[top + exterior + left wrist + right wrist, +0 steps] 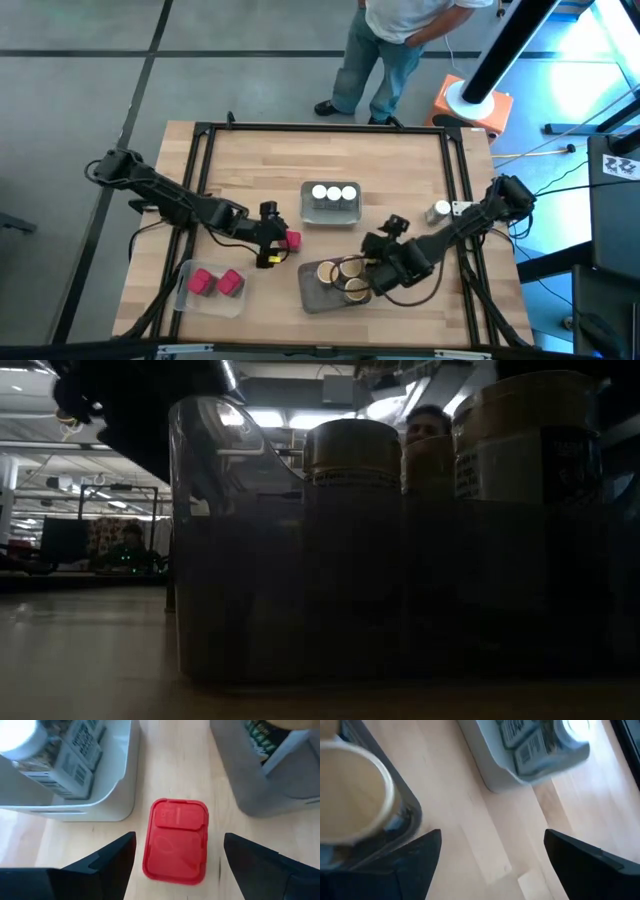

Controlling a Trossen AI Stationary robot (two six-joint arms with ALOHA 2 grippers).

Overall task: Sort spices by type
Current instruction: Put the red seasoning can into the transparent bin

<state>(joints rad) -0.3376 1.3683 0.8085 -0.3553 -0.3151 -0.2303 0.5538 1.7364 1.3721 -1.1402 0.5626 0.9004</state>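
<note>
Straddled by the spread fingers of the left gripper [177, 870], 1 red packet [176, 840] is seen flat on the table [260, 170] between 2 trays, long axis pointing away, while the right gripper [487, 865] is also spread.

Red packet [176, 841] lies on bare bench in the lane between jar tray [332, 214] and cylinder tray [318, 292]; open left fingers [107, 862] straddle it. Far bench edge unobstructed.
</note>
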